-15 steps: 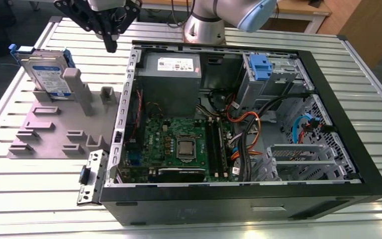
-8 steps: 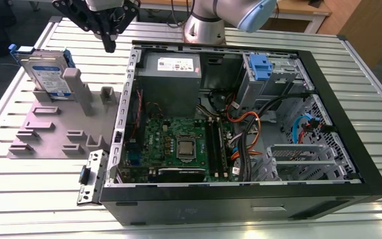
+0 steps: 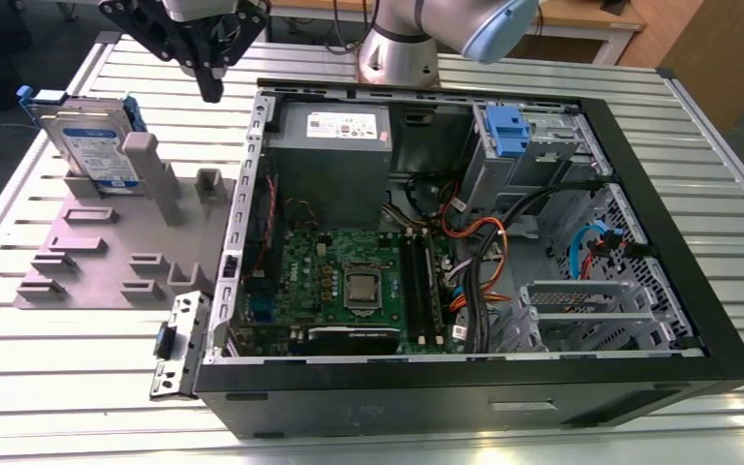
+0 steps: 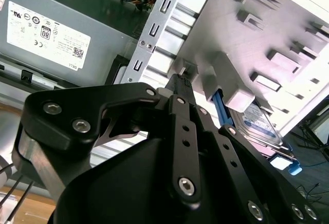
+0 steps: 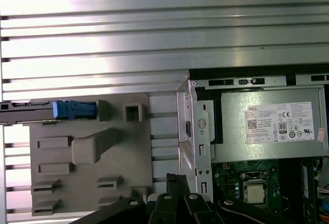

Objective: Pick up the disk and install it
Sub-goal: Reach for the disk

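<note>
**Claw closed and empty, disk standing in its holder**

The black claw (image 3: 210, 89) hangs above the slatted aluminium tabletop (image 3: 75, 368) with its fingers drawn together at the tips and nothing between them. In the exterior view it is over the strip between the grey plastic holder plate with raised blocks (image 3: 101, 257) and the near wall of the open black computer tower case (image 3: 476, 387).

The flat silver-grey hard disk with the white-and-blue label and blue plastic bracket (image 3: 94, 145) stands upright on its edge in a slot at the far end of the holder plate. It is to the exterior view's left of the claw and apart from it. In the second wrist view the disk (image 4: 257, 124) shows beyond the claw's closed tips (image 4: 181, 82), propped against a grey upright block. In the first wrist view it is seen edge-on, its blue bracket end (image 5: 72, 110) raised above the plate.

Inside the case lie the grey metal power supply box with a white sticker (image 3: 326, 155) and a green circuit board (image 3: 346, 281).
</note>
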Action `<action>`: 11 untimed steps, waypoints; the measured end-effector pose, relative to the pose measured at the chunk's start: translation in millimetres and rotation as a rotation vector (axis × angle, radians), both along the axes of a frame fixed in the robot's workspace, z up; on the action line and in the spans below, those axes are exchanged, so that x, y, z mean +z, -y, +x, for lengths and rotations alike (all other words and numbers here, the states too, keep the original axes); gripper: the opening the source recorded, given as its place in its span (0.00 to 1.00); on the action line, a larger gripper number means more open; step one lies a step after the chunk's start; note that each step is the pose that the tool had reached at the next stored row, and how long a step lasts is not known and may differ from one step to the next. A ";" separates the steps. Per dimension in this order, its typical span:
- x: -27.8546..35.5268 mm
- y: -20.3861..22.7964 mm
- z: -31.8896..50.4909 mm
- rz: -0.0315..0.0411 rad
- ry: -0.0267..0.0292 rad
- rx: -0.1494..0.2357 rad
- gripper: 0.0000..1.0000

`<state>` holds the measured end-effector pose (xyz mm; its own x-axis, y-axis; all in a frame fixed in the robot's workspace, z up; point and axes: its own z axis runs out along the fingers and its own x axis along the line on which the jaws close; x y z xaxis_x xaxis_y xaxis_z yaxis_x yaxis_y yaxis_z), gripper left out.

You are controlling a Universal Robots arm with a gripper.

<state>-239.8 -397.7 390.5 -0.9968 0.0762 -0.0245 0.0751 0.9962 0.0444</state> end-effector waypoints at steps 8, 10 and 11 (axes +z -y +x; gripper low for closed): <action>-0.2 0.0 -2.1 0.0000 0.0000 0.000 0.11; -0.2 0.0 -2.1 0.0000 0.0000 0.000 0.11; -0.2 0.0 -2.1 0.0000 0.0000 0.000 0.11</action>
